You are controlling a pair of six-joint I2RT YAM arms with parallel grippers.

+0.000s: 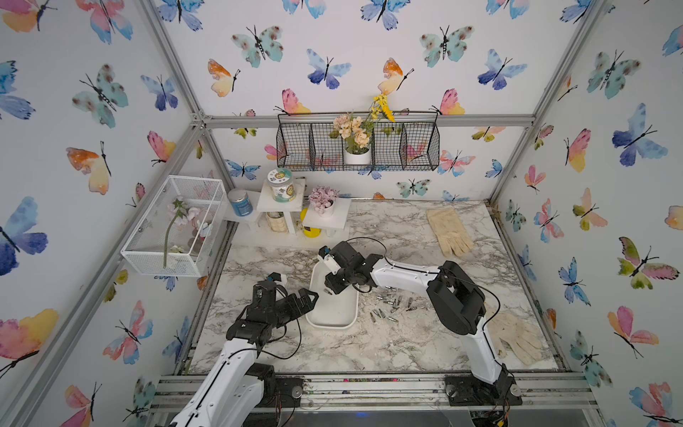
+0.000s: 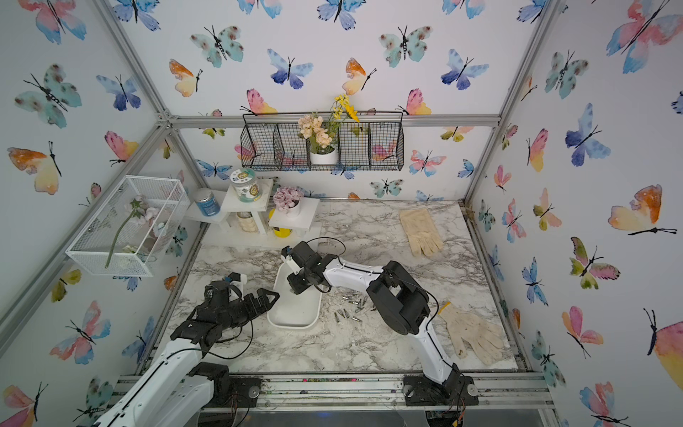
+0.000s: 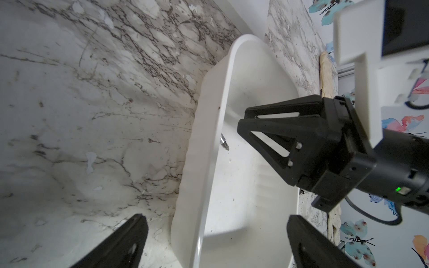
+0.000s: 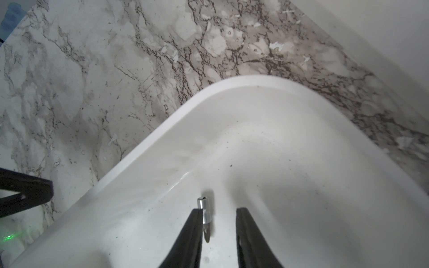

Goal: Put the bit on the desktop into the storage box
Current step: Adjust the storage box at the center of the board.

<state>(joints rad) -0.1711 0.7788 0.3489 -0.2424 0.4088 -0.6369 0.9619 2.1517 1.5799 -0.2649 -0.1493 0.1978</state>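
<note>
1. Bit [image 4: 205,219]: silver, cross-tipped, over the white inside of the box [image 4: 162,125], between the right fingers [image 4: 185,239].
2. Right fingers: parted, with a gap wider than the bit. Bit close against one finger and clear of the other, so no grip on it.
3. Cannot tell whether resting on the box floor or in the air just above it.
4. Same bit in the left wrist view [image 3: 224,142]: just inside one long wall of the box, close below the black tips of the right fingers.
5. Box: shallow, white, rounded, standing on the marble table [image 1: 369,347] near its middle, long side running away from the robot. Apart from the bit, only small dark specks inside.
6. Left fingers [image 3: 120,243]: spread wide and holding nothing, at the left side of the box toward its near end. One finger over the table outside the rim; contact with the rim not clear.
7. Other bits [image 1: 391,305]: scattered loose on the table just right of the box.
8. Two pale gloves flat on the table: one [image 1: 449,231] at the far right, one [image 1: 517,336] at the near right.
</note>
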